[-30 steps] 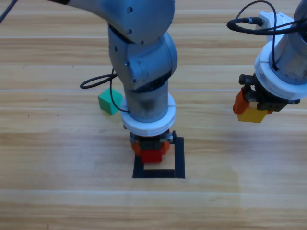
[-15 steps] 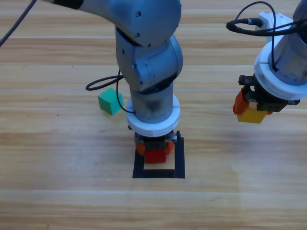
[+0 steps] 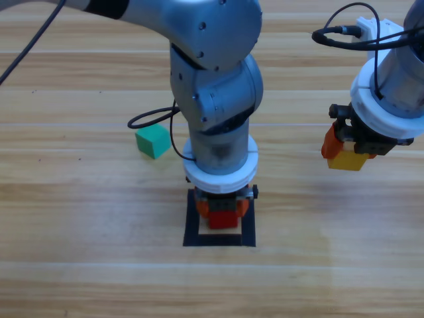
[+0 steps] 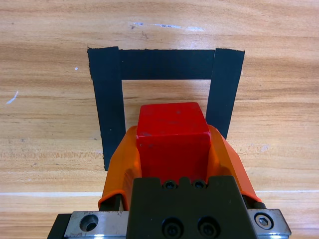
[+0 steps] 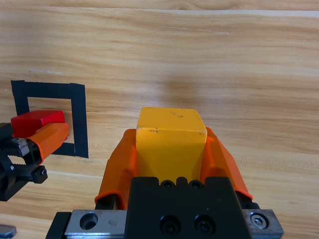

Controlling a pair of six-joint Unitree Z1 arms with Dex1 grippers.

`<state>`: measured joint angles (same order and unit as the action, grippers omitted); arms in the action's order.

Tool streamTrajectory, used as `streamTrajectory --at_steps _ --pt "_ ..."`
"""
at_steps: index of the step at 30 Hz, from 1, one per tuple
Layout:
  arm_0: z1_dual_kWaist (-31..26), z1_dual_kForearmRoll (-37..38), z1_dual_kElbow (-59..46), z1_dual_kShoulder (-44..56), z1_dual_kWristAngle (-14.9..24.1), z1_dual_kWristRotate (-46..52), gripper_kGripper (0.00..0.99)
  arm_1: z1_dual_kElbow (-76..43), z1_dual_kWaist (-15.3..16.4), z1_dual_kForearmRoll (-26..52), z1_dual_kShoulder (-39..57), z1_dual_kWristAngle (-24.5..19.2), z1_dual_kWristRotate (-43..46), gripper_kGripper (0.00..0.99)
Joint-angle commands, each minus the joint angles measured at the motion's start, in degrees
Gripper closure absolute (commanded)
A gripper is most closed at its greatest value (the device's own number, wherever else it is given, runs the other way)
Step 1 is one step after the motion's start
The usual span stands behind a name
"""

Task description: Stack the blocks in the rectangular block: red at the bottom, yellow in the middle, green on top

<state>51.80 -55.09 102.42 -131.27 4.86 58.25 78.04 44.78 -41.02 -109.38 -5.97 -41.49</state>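
In the left wrist view, the left gripper (image 4: 173,149) has its two orange jaws closed on the red cube (image 4: 172,132) at the lower centre of the frame. Just beyond the cube lies the open wood inside the black tape outline (image 4: 167,63), and the cube sits about over the middle of the opening. In my judgement the coming move depends on this: the cube needs at most a slight shift or lowering before release. I cannot tell if it already touches the table. In the high view, the right gripper (image 3: 350,151) waits at the right edge, well apart from the outline, its jaws gripping the yellow cube (image 3: 347,160). The green cube (image 3: 153,141) lies free at the left.
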Motion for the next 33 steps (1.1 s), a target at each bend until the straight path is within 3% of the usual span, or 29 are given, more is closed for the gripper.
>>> streamTrajectory --at_steps 1,19,21,24,25,33 --pt "1.5 0.3 0.2 -2.9 0.5 0.8 0.933 0.4 0.9 -0.4 -4.3 1.1 0.4 0.990" --pt "1.5 0.3 -0.5 -4.0 0.9 0.6 0.903 0.6 0.9 -0.4 -4.6 1.1 0.3 0.990" --pt "1.5 0.3 0.1 -4.1 0.9 0.5 0.743 0.6 1.0 -0.4 -4.7 1.1 0.2 0.990" --pt "2.1 0.1 2.0 -4.3 0.8 0.5 0.070 0.7 0.9 -0.4 -4.7 1.1 0.2 0.990" --pt "2.1 0.0 2.1 -4.2 0.8 0.5 0.005 0.7 0.9 -0.4 -4.8 1.1 0.2 0.990" --pt "2.1 -0.3 2.0 -3.6 0.9 0.7 0.000 1.0 1.0 -0.4 -5.1 1.2 0.2 0.990"
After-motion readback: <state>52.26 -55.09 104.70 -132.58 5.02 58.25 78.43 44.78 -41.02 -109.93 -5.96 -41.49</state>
